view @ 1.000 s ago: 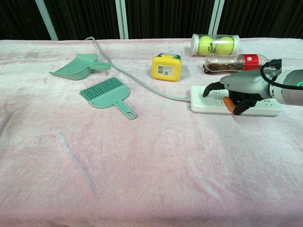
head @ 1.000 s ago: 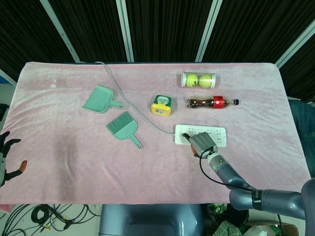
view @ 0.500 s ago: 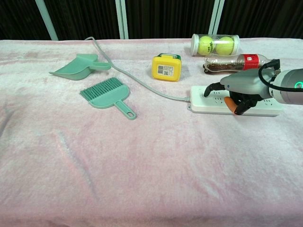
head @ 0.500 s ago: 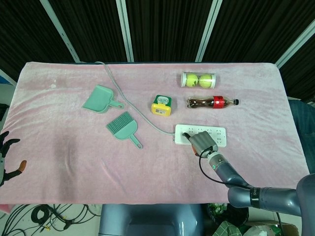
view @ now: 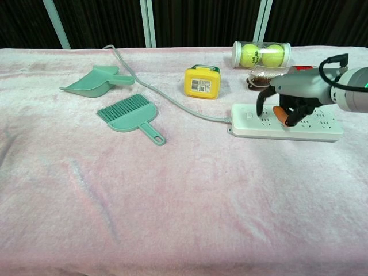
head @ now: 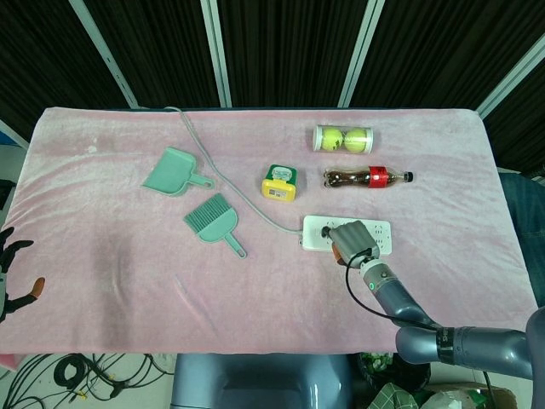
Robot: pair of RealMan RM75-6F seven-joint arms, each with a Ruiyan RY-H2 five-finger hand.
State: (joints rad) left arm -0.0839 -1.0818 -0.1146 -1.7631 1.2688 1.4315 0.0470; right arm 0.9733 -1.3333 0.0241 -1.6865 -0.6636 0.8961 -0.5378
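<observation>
Fingers of the right hand curl downward, empty, over the power strip; rigid, light, slick plastic, best gripped across its long sides.

Green dustpan and brush are lying left on the pink surface. Yellow container is sitting mid-surface; tennis ball tube and cola bottle are lying behind.
</observation>
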